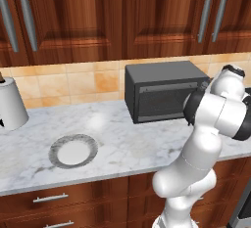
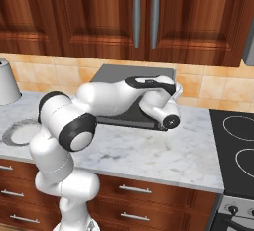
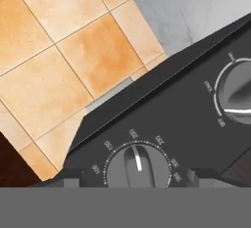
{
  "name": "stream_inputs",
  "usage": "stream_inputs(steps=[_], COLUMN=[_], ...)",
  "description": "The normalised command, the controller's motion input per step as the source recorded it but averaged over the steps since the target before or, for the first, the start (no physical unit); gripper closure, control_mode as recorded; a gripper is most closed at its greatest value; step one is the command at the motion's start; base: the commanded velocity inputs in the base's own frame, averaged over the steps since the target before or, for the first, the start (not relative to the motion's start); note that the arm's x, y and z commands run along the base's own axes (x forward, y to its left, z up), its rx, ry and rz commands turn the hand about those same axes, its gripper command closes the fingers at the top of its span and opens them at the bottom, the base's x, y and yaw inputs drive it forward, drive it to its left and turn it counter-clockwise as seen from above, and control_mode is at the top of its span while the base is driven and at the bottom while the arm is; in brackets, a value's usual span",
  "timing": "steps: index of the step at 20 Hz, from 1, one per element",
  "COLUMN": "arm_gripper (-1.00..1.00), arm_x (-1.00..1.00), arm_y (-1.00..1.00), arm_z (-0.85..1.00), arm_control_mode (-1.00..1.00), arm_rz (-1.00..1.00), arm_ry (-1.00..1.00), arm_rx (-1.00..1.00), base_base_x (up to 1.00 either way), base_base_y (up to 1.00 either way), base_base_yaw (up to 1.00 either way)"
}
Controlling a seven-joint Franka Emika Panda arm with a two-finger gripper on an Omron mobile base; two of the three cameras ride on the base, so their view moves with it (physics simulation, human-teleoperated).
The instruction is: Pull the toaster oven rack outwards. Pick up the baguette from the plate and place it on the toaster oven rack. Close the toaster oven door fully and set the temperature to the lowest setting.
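With the toaster oven door (image 1: 164, 101) shut and the plate (image 1: 73, 152) bare, only the temperature knob (image 3: 138, 166) on the toaster oven (image 1: 162, 91) remains; finger spacing around it: cannot tell.

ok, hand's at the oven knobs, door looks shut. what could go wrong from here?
1. Two dials sit close on the toaster oven panel: the near knob and another knob. The fingers could turn the wrong one.
2. The near knob's pointer sits mid-scale, so a short or wrong-way twist would miss the lowest setting.
3. The plate is bare and the door is up; the baguette presumably sits inside, unconfirmed.
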Motion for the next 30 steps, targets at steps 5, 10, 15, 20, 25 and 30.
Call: stream_inputs(steps=[5, 10, 15, 20, 25, 30], arm_gripper=[-1.00, 1.00, 1.00, 1.00, 1.00, 1.00], arm_x=[0.17, 0.14, 0.16, 0.10, 0.00, 0.00], arm_y=[0.00, 0.00, 0.00, 0.00, 0.00, 0.00], arm_z=[-0.10, -0.10, -0.12, -0.15, -0.20, -0.21], arm_control_mode=[-1.00, -1.00, -1.00, -1.00, -1.00, -1.00], arm_rz=[0.00, -0.01, -0.02, -0.02, -0.06, -0.09], arm_ry=[0.00, 0.00, 0.00, 0.00, 0.00, -0.03], arm_rx=[0.00, 0.00, 0.00, 0.00, 0.00, 0.00], base_base_x=[0.00, 0.00, 0.00, 0.00, 0.00, 0.00], base_base_y=[0.00, 0.00, 0.00, 0.00, 0.00, 0.00], base_base_yaw=[0.00, 0.00, 0.00, 0.00, 0.00, 0.00])
